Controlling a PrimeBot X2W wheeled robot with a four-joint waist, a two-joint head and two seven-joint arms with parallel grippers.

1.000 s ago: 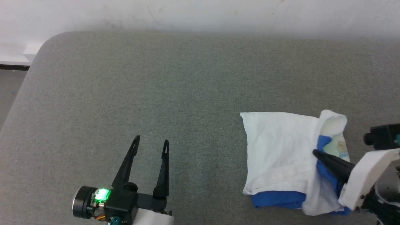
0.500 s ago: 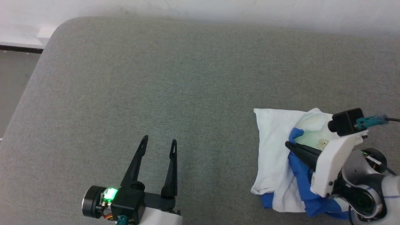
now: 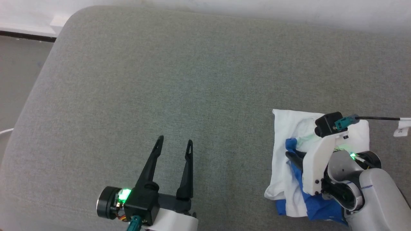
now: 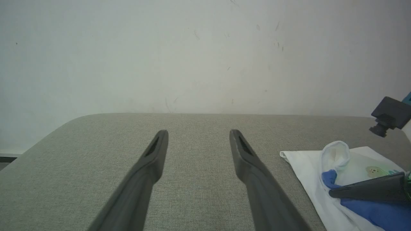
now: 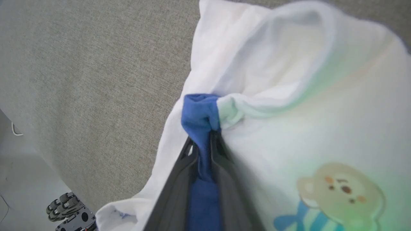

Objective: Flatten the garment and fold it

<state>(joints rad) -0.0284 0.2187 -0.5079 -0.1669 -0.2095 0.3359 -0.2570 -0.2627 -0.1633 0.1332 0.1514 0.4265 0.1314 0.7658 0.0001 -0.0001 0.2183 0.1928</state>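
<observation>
Soft white T-shirt (image 3: 282,138) with bright blue sleeves and a small bear print (image 5: 340,189), lying bunched and part-folded at the right side of the grey woven padded surface (image 3: 192,80), blue cloth showing along its near edge. Right gripper (image 3: 288,156) of two long dark fingers at the left part of the T-shirt, fingers drawn close together, a ridge of blue fabric (image 5: 199,109) pinched between them and white cloth puckered up just past the tips. Left gripper (image 3: 175,140) of the same dark two-finger build, well apart from the T-shirt, over bare surface at the lower left, fingers spread wide, nothing between them. Pale scuffed wall (image 4: 192,48) beyond the far edge of the surface.
</observation>
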